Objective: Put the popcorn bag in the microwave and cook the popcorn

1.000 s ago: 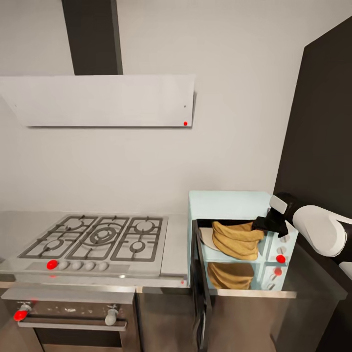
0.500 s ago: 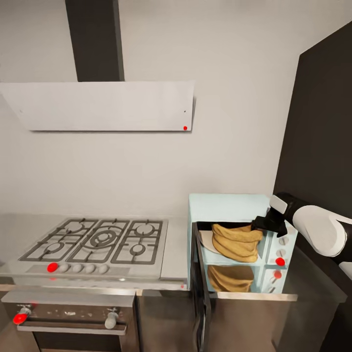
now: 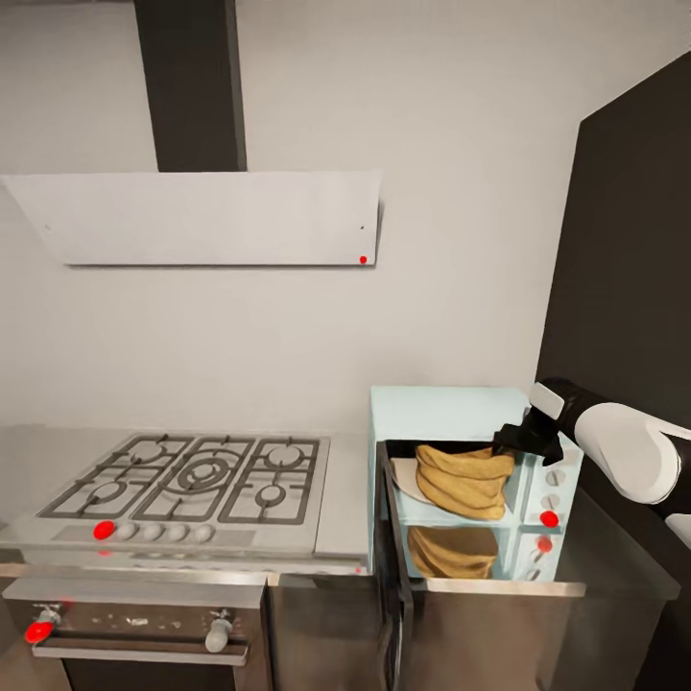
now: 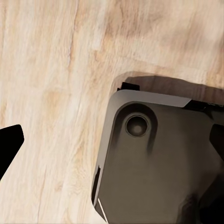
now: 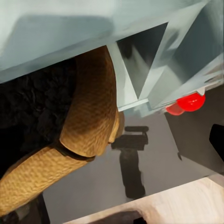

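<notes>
- The popcorn bag [image 3: 463, 478], a crumpled golden-tan paper bag with rolled folds, sits in the open front of the microwave [image 3: 451, 408], leaning on the cavity floor with part of it sticking out past the opening.
- Below it, a dimmer tan shape on the glossy front is the bag's reflection.
- In the right wrist view the bag [image 5: 88, 126] curves in ringed folds out of the dark cavity; what is inside the bag cannot be made out.
- The right gripper [image 3: 526, 441] is at the bag's upper right edge, at the top corner of the opening. Its black fingers stand wide apart, one well clear of the bag, so they do not grip it.
- The microwave is a pale-blue box on the grey surface [image 3: 345, 499], its dark door [image 3: 392, 566] swung open toward the viewer and seen nearly edge-on.
- Its side panel carries small knobs and a red light [image 3: 549, 519]; the right arm's white shell [image 3: 633, 456] covers part of the panel's edge.
- Left of the microwave lies a gas hob [image 3: 187, 485], with a built-in oven [image 3: 134, 629] below, cut off by the frame.
- A white hood [image 3: 206, 216] hangs on the wall above.
- The left wrist view shows wood plank floor [image 4: 51, 84] and a dark grey part of the robot [image 4: 158, 163]; a black fingertip [image 4: 9, 147] enters at each side edge, so the left fingers are spread wide.
</notes>
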Controlling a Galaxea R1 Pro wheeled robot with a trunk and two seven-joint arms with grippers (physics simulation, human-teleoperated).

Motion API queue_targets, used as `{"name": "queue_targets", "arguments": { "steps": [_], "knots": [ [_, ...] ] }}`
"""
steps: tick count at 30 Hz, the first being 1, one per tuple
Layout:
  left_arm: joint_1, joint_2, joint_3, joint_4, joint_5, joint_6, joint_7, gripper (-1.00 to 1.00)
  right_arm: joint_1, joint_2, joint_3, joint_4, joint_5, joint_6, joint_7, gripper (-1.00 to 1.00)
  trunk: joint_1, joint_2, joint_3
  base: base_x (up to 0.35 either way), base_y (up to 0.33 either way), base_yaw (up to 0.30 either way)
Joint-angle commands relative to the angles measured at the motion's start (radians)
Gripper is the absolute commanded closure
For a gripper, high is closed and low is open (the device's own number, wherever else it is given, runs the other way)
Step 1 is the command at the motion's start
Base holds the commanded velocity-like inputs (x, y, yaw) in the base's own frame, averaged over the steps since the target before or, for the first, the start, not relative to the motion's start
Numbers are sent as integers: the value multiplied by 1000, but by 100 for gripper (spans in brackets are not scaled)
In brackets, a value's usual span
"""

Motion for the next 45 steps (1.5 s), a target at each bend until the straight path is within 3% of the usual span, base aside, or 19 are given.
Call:
{"name": "queue_targets", "arguments": {
  "steps": [1, 13, 27, 29, 31, 33, 36, 38, 40, 42, 44, 45],
  "knots": [
    [0, 0, 4, 0, 0, -1, 0, -100, -1, 0, -8, 2, 0, -1, -8, -100, 0, 0, 2, 0, 0, 0],
    [0, -2, 4, 0, 0, -1, 0, -100, -1, 0, -9, 2, 0, -1, -8, -100, 0, 0, 21, -21, 0, 0],
    [0, -3, 4, 0, 0, -1, 0, -100, -1, 0, -10, 2, 0, -1, -8, -100, 0, 0, 26, -317, 0, 0],
    [0, -2, 4, 0, 0, -2, 0, -100, -1, 7, -10, 2, 0, -2, -6, -100, 0, 0, 26, -293, 0, 0],
    [0, -1, 4, 0, 0, -2, 1, -100, -1, 30, -10, 2, 0, -9, 0, -100, 0, 0, 26, -155, 0, 0],
    [0, 0, 5, 0, 0, -2, 1, -100, 4, 52, -9, 3, 1, -52, 1, -100, 0, 0, 26, -58, 0, 0],
    [0, 0, 6, 0, 0, -2, 1, -100, 31, 88, -8, 3, 6, -185, 1, -100, 0, 0, 26, -20, 0, 0],
    [0, 0, 7, 0, 0, -2, 1, -100, 39, 98, -6, 4, 8, -215, 1, -100, 0, 0, 26, -159, 0, 0],
    [0, 0, 8, 0, 0, -2, 1, -100, 81, 158, -4, 4, 15, -312, 2, -100, 0, 0, 26, -287, 0, 0],
    [0, 0, 9, 0, 0, -3, 1, -100, 130, 189, -2, 4, 62, -457, 2, -100, 0, 0, 26, -323, 0, 0],
    [0, 0, 10, 0, 0, -3, 1, -100, 196, 198, -2, 4, 142, -614, 3, -100, 0, 0, 26, -317, 0, 0],
    [0, 0, 10, 0, 0, -4, 1, -100, 223, 199, -2, 4, 162, -674, 3, -100, 0, 0, 26, -301, 0, 0]
  ]
}}
